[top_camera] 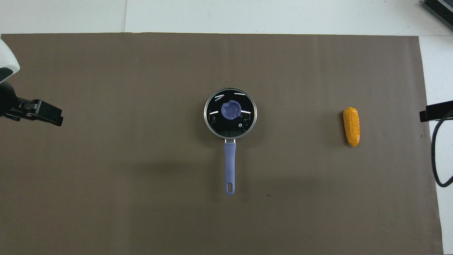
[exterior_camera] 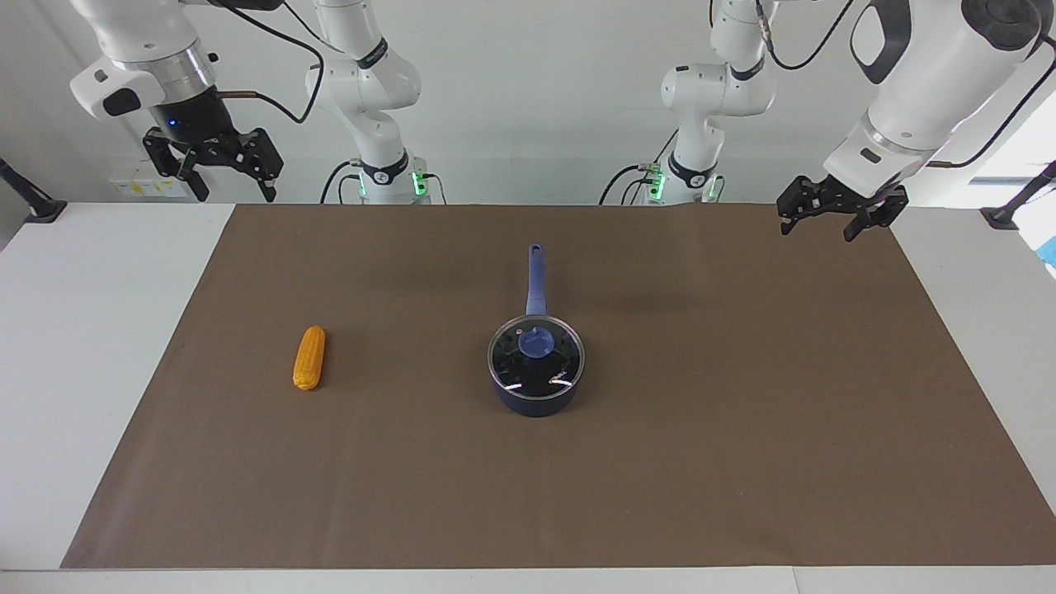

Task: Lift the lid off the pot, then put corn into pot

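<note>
The navy-blue pot (exterior_camera: 535, 402) stands in the middle of the brown mat, its long handle (exterior_camera: 536, 280) pointing toward the robots. The glass lid (exterior_camera: 516, 363) with its blue knob (exterior_camera: 536, 341) sits on the pot. In the overhead view the lid (top_camera: 216, 122) covers the pot, whose handle (top_camera: 229, 163) shows. The corn (exterior_camera: 309, 357) lies on the mat toward the right arm's end and also shows in the overhead view (top_camera: 351, 126). My right gripper (exterior_camera: 236, 194) hangs open and empty near the mat's edge at its own end. My left gripper (exterior_camera: 815, 233) hangs open and empty above the mat near the edge at its end.
The brown mat (exterior_camera: 701, 462) covers most of the white table (exterior_camera: 91, 330). Black clamp stands (exterior_camera: 33, 206) sit at both ends of the table near the robots. In the overhead view the left gripper (top_camera: 49, 115) and right gripper (top_camera: 430, 113) only show at the side edges.
</note>
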